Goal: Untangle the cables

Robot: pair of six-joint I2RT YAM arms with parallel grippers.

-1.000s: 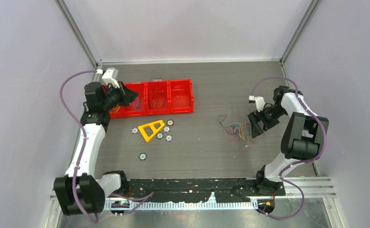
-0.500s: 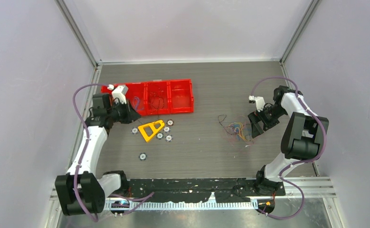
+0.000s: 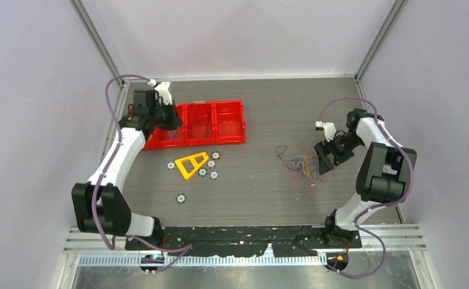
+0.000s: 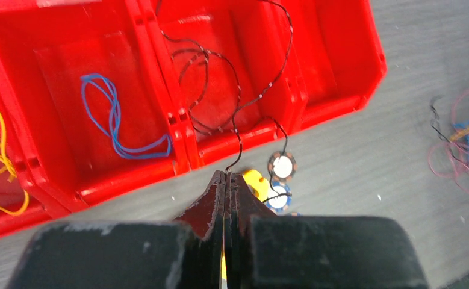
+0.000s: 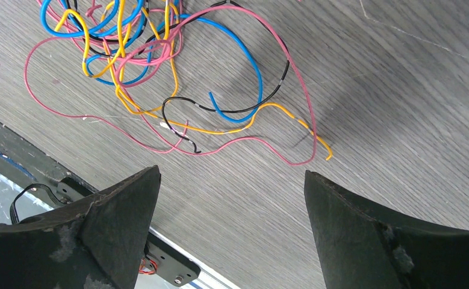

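nearby | yellow triangle [image 3: 191, 164], discs [image 3: 211, 164] by red bins [image 3: 230, 142] | left gripper [image 4: 227, 175] pinching dark cable [image 4: 241, 147]

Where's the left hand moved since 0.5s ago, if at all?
Yes. Left hand moved up-frame, from the red tray's near edge to over its left part.

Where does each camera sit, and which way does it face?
Top external: above and behind the robot, looking down on the table; both arms show, left gripper over the tray, right gripper by the tangle.
Left wrist: on the left arm, looking down past its shut fingers, which pinch the dark cable, into the tray.
Right wrist: on the right arm, looking down between its open fingers at the tangle.
Shared: top and left wrist show the tray; all three show the tangle.
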